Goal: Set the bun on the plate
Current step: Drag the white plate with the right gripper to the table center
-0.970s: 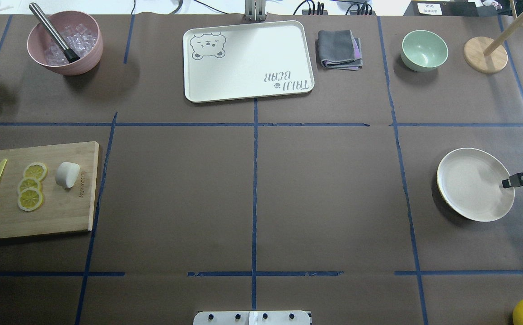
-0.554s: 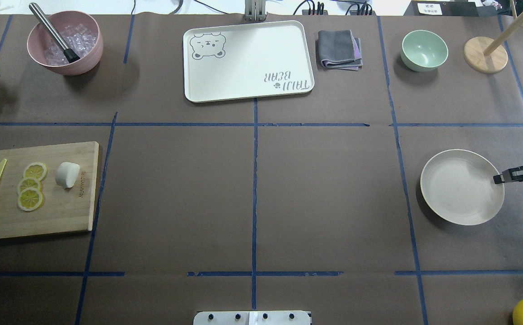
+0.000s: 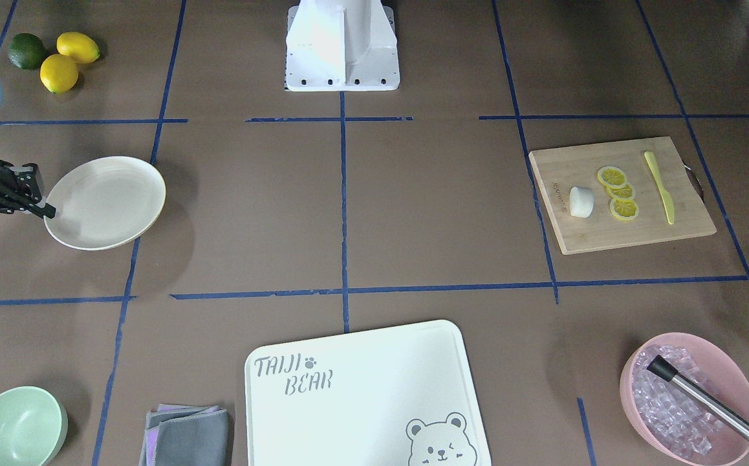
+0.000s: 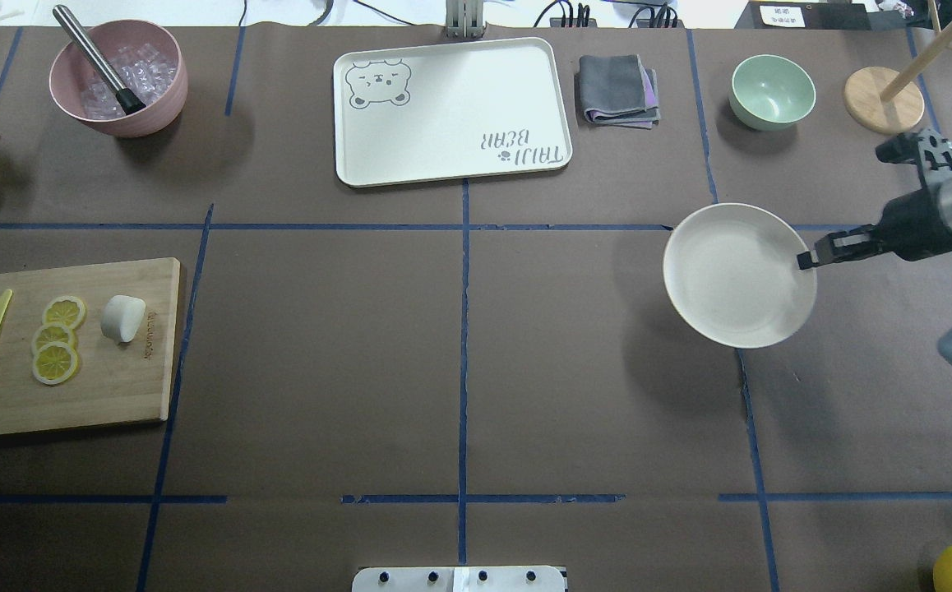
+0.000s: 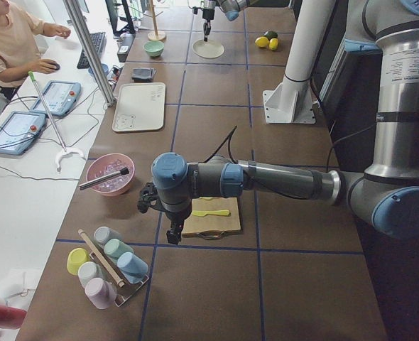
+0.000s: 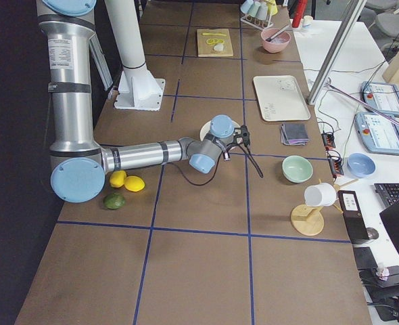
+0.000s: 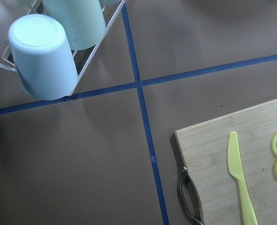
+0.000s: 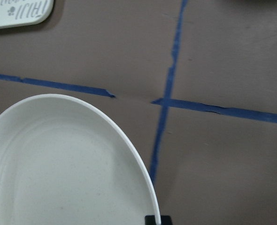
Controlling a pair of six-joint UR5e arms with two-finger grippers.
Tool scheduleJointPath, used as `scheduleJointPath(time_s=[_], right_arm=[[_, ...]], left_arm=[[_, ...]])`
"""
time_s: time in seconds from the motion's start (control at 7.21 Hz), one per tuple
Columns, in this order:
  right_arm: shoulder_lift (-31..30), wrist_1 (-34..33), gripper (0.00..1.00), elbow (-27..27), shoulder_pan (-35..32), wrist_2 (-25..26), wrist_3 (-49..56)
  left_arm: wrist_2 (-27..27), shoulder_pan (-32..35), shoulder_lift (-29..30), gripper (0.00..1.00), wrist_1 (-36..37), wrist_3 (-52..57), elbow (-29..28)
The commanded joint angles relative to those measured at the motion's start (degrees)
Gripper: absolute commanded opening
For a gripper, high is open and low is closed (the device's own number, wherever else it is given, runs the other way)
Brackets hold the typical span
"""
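The plate is pinched at its rim by right gripper, raised off table. It should be carried level & set flat nr board. There the bun lies by lemon slices, well apart from it. For left gripper, open/closed can't be told.

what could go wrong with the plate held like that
The right pincer clamps the plate only at its rim, and the plate seems lifted off the table, so it could tilt or slip out. The bun sits right beside the lemon slices, so grabbing it might knock them.
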State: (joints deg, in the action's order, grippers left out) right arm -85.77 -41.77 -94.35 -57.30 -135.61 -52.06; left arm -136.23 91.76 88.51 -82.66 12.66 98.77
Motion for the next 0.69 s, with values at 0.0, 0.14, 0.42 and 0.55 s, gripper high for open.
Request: scheduleJointPath(time_s=[0.0, 0.14, 0.42, 0.55], right_arm=[[9.53, -3.65, 0.00, -0.22, 6.90, 5.84, -15.63], [14.62, -8.37, 0.00, -0.22, 11.03, 8.15, -20.14], [21.59, -16.22, 0.00, -0.13, 18.57, 16.29, -22.54], [23.44, -16.76, 0.00, 0.30, 23.85, 22.70, -25.95]], left_arm=[[0.00, 0.00, 0.00, 1.00, 0.13, 0.00, 0.37], [0.00, 0.00, 0.00, 1.00, 0.05, 0.00, 0.37], [0.00, 0.00, 0.00, 1.00, 0.31, 0.00, 1.07], [0.00, 0.00, 0.00, 1.00, 0.22, 0.00, 1.16]])
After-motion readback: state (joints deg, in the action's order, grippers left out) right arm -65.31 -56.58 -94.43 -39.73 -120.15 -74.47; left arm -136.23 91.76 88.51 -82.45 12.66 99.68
